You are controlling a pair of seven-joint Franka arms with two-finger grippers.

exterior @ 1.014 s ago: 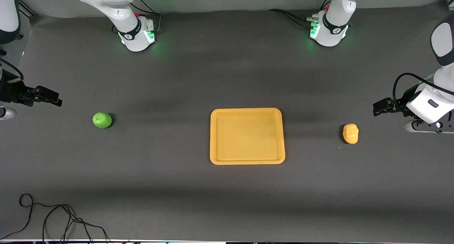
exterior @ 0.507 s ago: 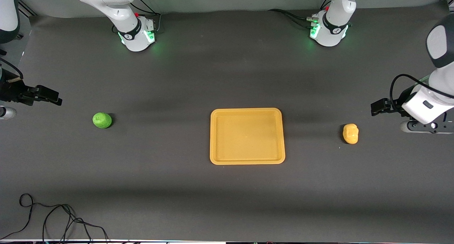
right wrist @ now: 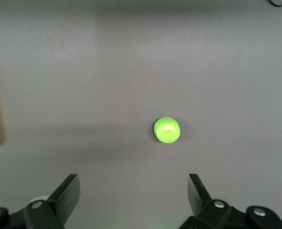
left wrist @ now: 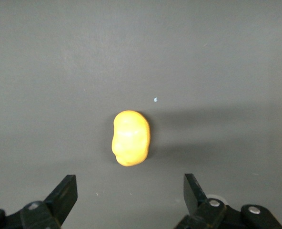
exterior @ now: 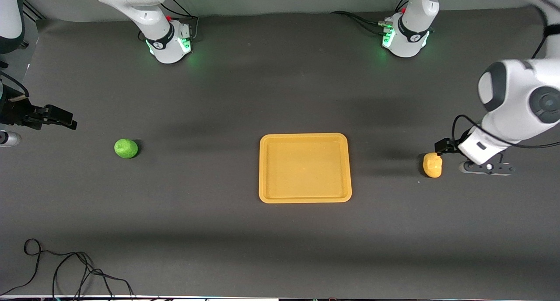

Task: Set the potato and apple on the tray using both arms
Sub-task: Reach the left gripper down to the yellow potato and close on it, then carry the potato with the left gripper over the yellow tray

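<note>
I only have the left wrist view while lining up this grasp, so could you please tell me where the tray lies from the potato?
Observer: The tray lies beside the potato, toward the right arm's end, apart from it.
Operator: Is anything on it?
Observer: No; the apple sits on the table, farther toward the right arm's end.
Operator: And the other arm?
Observer: The right gripper hangs open over the table near the apple, as the left gripper does near the potato.
</note>
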